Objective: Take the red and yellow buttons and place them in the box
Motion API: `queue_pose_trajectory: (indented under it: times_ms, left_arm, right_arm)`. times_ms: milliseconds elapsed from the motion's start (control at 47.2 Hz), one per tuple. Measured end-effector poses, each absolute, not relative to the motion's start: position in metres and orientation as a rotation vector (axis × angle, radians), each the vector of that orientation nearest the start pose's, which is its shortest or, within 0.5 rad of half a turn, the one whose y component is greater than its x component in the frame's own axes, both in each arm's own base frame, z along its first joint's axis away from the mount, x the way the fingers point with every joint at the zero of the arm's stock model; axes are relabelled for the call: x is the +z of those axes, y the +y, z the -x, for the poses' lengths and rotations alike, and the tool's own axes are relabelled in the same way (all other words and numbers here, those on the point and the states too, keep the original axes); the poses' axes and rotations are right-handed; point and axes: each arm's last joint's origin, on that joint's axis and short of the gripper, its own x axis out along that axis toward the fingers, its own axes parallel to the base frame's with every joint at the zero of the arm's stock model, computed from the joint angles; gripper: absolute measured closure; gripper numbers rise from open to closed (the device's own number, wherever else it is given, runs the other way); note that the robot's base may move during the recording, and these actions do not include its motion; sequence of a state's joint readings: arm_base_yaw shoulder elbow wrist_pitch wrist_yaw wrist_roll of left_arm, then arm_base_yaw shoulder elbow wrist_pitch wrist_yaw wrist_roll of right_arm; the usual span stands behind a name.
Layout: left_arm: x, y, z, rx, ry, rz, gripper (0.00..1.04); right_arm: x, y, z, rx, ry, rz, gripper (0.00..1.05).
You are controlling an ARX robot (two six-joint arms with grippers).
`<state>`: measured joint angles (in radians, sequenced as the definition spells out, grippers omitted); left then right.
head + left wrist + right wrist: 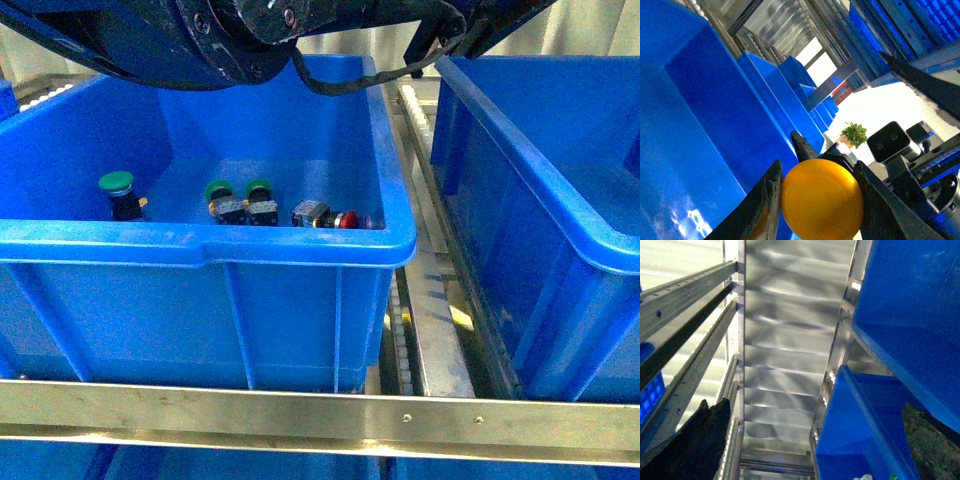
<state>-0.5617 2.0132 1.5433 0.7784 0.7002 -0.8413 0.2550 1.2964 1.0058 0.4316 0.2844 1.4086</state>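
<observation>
- Grip comes first: the left gripper (pixel 818 172) has its two black fingers closed against the sides of the glossy yellow mushroom-cap button (pixel 821 200). The round cap fills the gap between them, facing the wrist camera.
- That wrist camera looks up past blue walls to racking and a bright opening, so I judge the left wrist is lifted and tipped back, not pointing down into a bin.
- The red-capped push-button on a stubby grey-black body (pixel 335 217) lies on its side in the open blue plastic bin in the middle (pixel 200 245). It is at the near right corner, with its long axis along the near wall and its cap towards the right wall.
- Three green-capped buttons (pixel 258 190) stand further left in the same bin, apart from the red one.
- A second deep blue plastic bin (pixel 540 180) stands to the right across a metal roller rail; what I can see of its inside is bare. If it is the box, the yellow button must travel rightwards.
- A dark blue and black arm (pixel 240 30) crosses above the middle bin; which arm it is I cannot tell.
- The right gripper (pixel 815 440) shows only dark finger shapes at the edges of its view, spread wide with nothing between them.
</observation>
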Motion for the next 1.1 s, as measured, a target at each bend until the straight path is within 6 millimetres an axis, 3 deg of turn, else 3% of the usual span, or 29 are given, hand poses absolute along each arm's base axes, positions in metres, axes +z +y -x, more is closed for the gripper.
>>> queue_pose_trajectory:
  times_ms: [212, 360, 720, 869, 1017, 1102]
  left_arm:
    - [0.316, -0.273, -0.381, -1.316, 0.205, 0.696, 0.72]
    - [0.32, -0.277, -0.381, -1.317, 0.199, 0.696, 0.72]
    - [0.323, -0.279, -0.381, -1.302, 0.172, 0.706, 0.71]
    - [0.319, -0.267, -0.385, -1.202, 0.107, 0.715, 0.39]
    - [0.334, -0.218, -0.391, -1.043, 0.026, 0.747, 0.06]
    - [0.35, -0.188, -0.386, -0.961, -0.01, 0.767, 0.08]
  right_arm:
    - [0.352, 0.065, -0.286, 0.039, -0.116, -1.446, 0.54]
    - [0.351, 0.064, -0.286, 0.029, -0.112, -1.448, 0.79]
    - [0.351, 0.059, -0.286, 0.023, -0.12, -1.449, 0.8]
    - [0.342, 0.056, -0.286, 0.026, -0.109, -1.41, 0.8]
    - [0.319, 0.043, -0.291, -0.062, -0.095, -1.371, 0.8]
    - [0.308, 0.038, -0.295, -0.099, -0.092, -1.348, 0.8]
